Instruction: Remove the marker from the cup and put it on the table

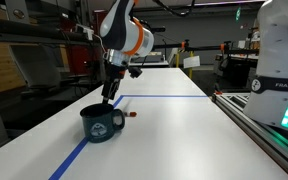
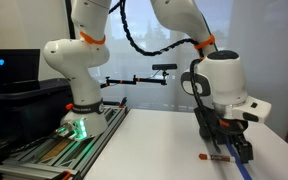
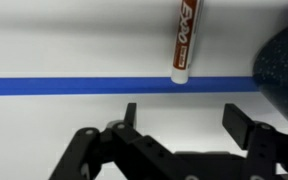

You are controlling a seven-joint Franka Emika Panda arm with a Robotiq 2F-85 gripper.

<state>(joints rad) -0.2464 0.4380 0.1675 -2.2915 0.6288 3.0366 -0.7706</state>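
The marker [image 3: 184,40], white-labelled with a dark red end, lies flat on the white table [image 3: 64,50], one end just touching the blue tape line. It shows as a small red-tipped stick in both exterior views [image 1: 131,115] [image 2: 216,157]. The dark navy cup [image 1: 102,122] stands upright on the table beside it, and its rim shows at the right edge of the wrist view [image 3: 287,70]. My gripper [image 3: 182,112] is open and empty. It hangs just above the table near the marker and behind the cup [image 1: 109,95] [image 2: 222,145].
A blue tape line [image 3: 74,86] runs across the table, and another runs along it [image 1: 74,155]. A metal-railed bench with the white robot base [image 2: 79,120] stands beside the table. Lab shelves and equipment [image 1: 24,60] stand behind.
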